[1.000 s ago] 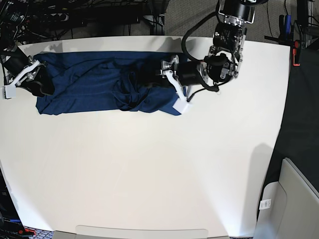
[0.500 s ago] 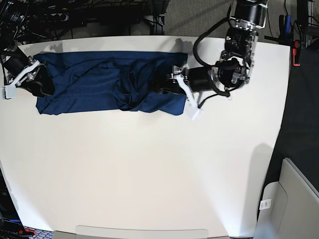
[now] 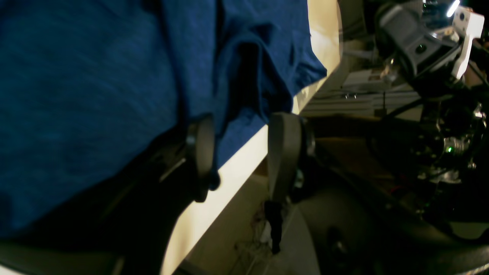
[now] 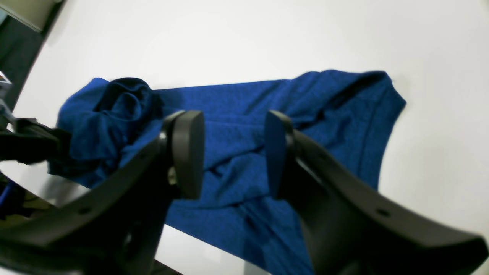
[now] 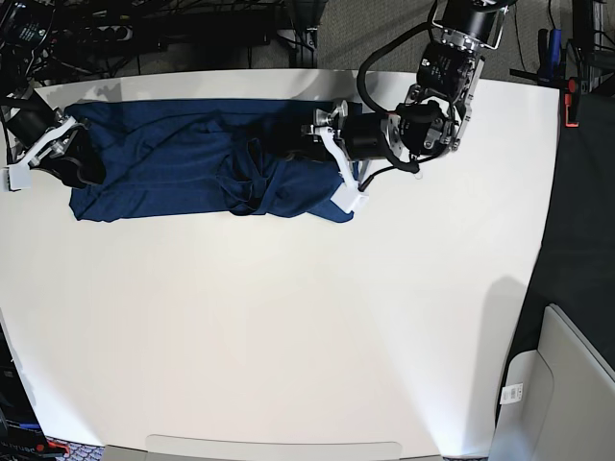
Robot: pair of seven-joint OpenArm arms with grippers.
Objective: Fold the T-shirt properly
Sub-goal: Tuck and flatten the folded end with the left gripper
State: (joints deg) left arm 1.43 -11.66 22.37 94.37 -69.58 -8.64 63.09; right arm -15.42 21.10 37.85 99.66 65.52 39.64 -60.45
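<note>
Returning over the T-shirt (image 5: 183, 163) end after a brief pull-back, the left hand (image 5: 332, 158) is seen open, empty; right hand (image 5: 38, 154) open, unmoved; fold not begun.

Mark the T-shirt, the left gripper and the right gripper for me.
T-shirt (image 5: 163, 168), base view, flat middle of the cloth.
Left gripper (image 3: 240, 152), left wrist view, between its fingertips.
Right gripper (image 4: 233, 152), right wrist view, between its fingertips.

A broad white table (image 5: 288, 327) fills most of the base view, evenly lit with soft shadows. Grey carpeted floor (image 5: 384, 34) shows at 12 o'clock. Dark cabling and equipment (image 5: 144, 34) crowd 11 o'clock. A pale grey bin (image 5: 567, 384) stands at 4 o'clock.
</note>
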